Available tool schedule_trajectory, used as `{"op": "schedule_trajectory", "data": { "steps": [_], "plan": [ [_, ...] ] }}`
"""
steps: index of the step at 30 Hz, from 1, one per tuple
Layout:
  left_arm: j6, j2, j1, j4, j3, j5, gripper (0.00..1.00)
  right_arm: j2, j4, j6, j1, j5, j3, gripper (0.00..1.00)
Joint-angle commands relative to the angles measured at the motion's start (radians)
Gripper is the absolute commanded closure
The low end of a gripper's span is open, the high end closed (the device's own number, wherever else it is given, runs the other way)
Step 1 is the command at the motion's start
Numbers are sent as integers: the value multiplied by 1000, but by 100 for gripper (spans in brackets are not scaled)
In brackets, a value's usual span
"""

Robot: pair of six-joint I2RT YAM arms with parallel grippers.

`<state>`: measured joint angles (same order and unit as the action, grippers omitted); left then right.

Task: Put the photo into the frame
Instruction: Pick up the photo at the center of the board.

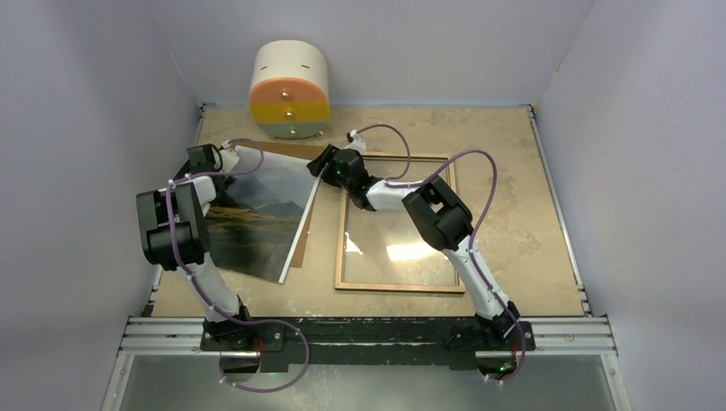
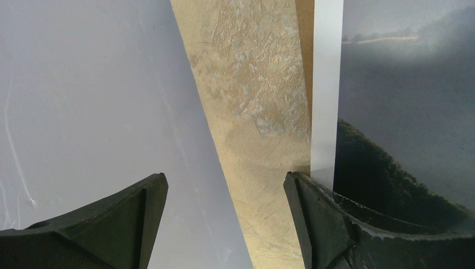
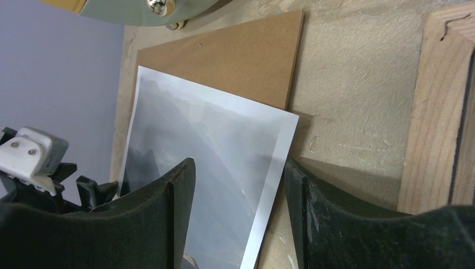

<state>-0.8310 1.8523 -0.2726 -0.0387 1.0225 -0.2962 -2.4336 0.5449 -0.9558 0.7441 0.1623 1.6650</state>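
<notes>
The right gripper is spread, its fingers astride the white-bordered edge of the photo without pinching it. The left gripper is spread too, with one finger at the photo's opposite border and bare table between the jaws. From above, the photo lies at 9 o'clock of the frame, overlapping a brown backing board. The frame rests wood-side up near the table's centre. A round drawer unit stands at 11 o'clock.

Soft overhead light glares white on the glass of the frame and sheens the photo, shadows faint, views sharp
</notes>
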Motion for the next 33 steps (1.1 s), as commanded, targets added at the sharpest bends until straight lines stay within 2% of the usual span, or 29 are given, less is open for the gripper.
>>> {"op": "schedule_trajectory", "data": {
  "steps": [1, 8, 21, 25, 31, 33],
  "plan": [
    [13, 54, 0, 126, -60, 66, 17, 70, 104, -28, 2, -58, -30, 39],
    [13, 52, 0, 124, -62, 66, 17, 79, 201, -69, -3, -117, -60, 40],
    [10, 46, -1, 131, -62, 70, 17, 64, 256, -83, -3, -144, -48, 43],
    [25, 39, -2, 157, -46, 88, 17, 1, 206, -102, -1, -181, 33, 49],
    [55, 34, -18, 236, 10, 132, 16, -28, 177, -107, -2, -194, 60, 56],
    [59, 32, -20, 246, 19, 138, 16, -37, 152, -104, -2, -208, 77, 63]
  ]
}}
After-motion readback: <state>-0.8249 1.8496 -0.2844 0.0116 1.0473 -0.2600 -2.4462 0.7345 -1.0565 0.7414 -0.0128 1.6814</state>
